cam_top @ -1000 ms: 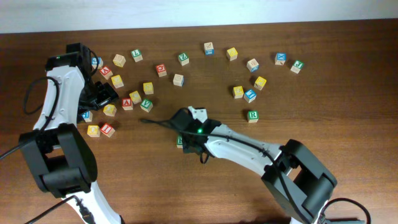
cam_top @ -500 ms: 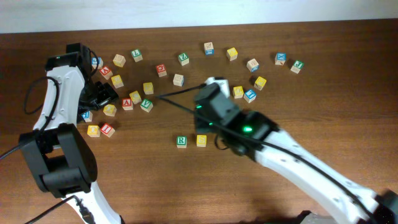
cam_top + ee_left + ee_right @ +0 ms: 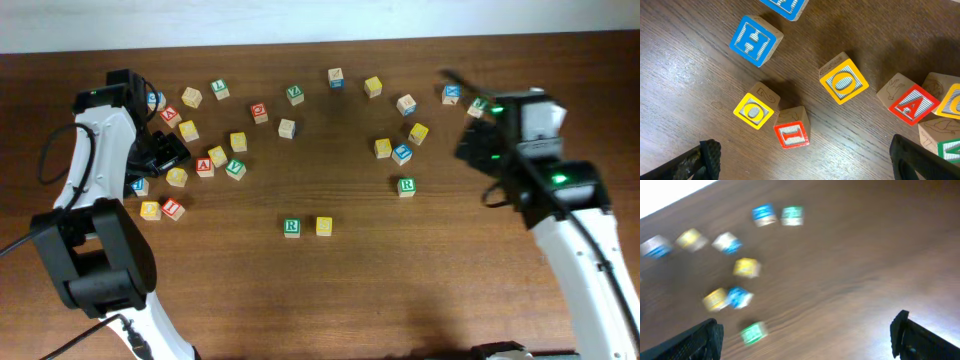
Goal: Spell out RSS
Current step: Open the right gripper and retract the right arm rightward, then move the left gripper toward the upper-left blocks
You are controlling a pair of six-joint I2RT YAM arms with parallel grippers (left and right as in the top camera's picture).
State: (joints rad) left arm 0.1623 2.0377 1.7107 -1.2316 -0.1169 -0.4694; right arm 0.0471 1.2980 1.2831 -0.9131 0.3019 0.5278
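Low on the surface (image 3: 400,290) the R (image 3: 291,227) sits with a yellow block (image 3: 324,226) just beside it on its right, lined up as a word; a third is not yet placed. My right hand (image 3: 805,330) hangs empty, fingers wide apart, over loose blocks (image 3: 746,267), moving up and away to the right; blur hides their letters. My left hand (image 3: 805,150), also apart, hovers over the cluster (image 3: 842,82)

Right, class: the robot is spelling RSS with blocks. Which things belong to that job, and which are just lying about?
Job: green R block; yellow block beside it; second S not yet placed, cannot tell which.
Lying about: red A block; red I block; blue H block; spare green R block.
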